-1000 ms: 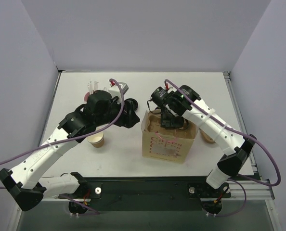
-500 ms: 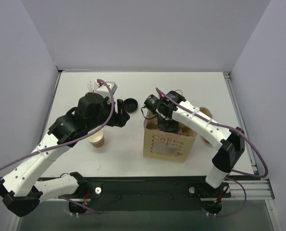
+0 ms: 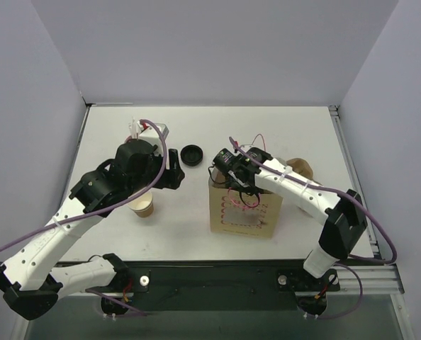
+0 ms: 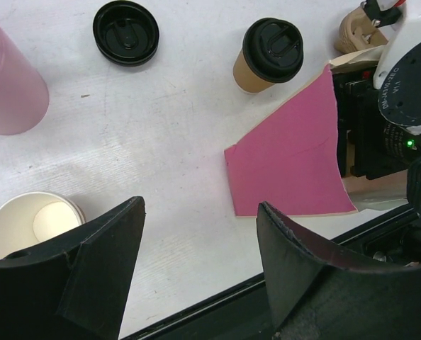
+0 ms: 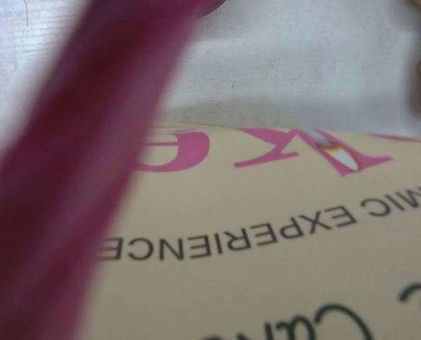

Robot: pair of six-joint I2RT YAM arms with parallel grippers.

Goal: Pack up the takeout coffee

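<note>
The takeout coffee [image 4: 271, 53], a brown paper cup with a black lid, stands upright beside the far side of the paper bag [image 4: 288, 156]; I cannot make it out in the top view, where the right arm covers that spot. The bag [image 3: 246, 209] stands upright mid-table. My left gripper [image 4: 200, 273] is open and empty, hovering above the table left of the bag [image 3: 171, 173]. My right gripper [image 3: 233, 185] is down inside the bag's mouth. Its wrist view shows only the bag's printed face [image 5: 281, 269] and a blurred pink strip [image 5: 76, 184], no fingers.
A loose black lid [image 3: 191, 155] lies behind the left gripper. A lidless brown cup [image 3: 142, 206] stands near the left arm, and a pink cup of straws [image 3: 136, 131] at the back left. A brown cardboard piece [image 3: 300, 168] sits right of the bag.
My left gripper has drawn back left, fully uncovering the loose black lid. My right gripper has moved left and nearer, down into the bag.
</note>
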